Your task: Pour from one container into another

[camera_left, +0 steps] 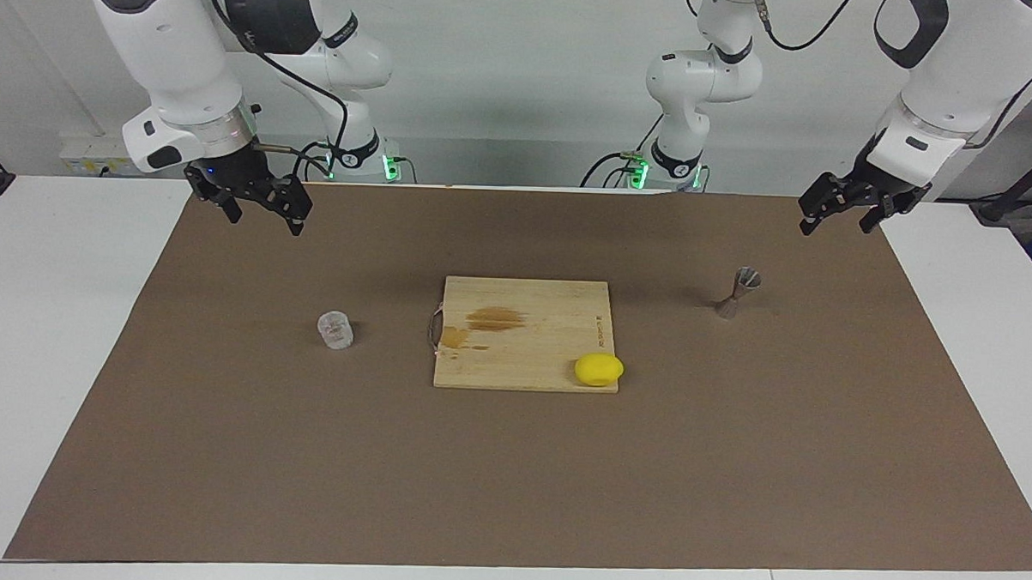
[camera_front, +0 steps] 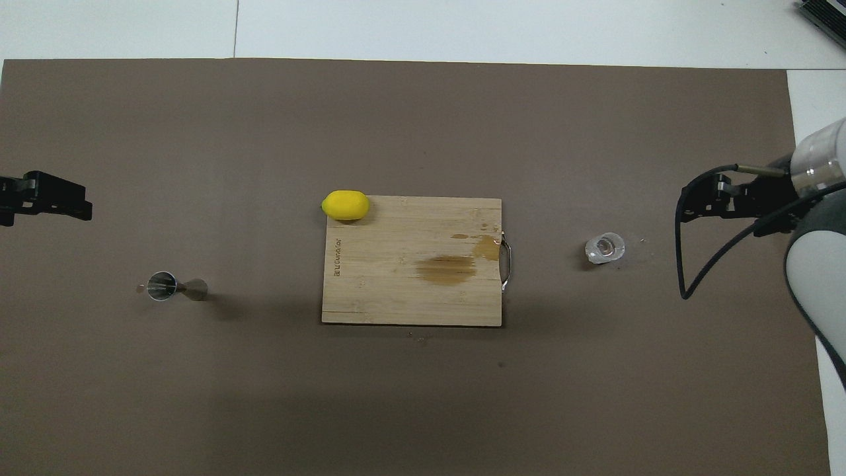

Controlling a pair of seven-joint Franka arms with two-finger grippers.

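Note:
A small clear cup [camera_left: 336,329] [camera_front: 604,248] stands upright on the brown mat toward the right arm's end of the table. The grey metal hourglass jigger [camera_left: 737,293] [camera_front: 168,287] stands upright toward the left arm's end, slightly nearer to the robots than the cup. My right gripper [camera_left: 263,219] [camera_front: 694,205] hangs open and empty in the air above the mat's edge at its own end, well apart from the cup. My left gripper [camera_left: 837,226] [camera_front: 79,205] also hangs open and empty, up above the mat's edge at its own end and apart from the jigger.
A wooden cutting board [camera_left: 522,359] [camera_front: 410,304] with a damp stain lies between the two containers. A yellow lemon [camera_left: 599,369] [camera_front: 345,205] rests on the board's corner farthest from the robots, toward the left arm's end. The brown mat [camera_left: 509,479] covers most of the table.

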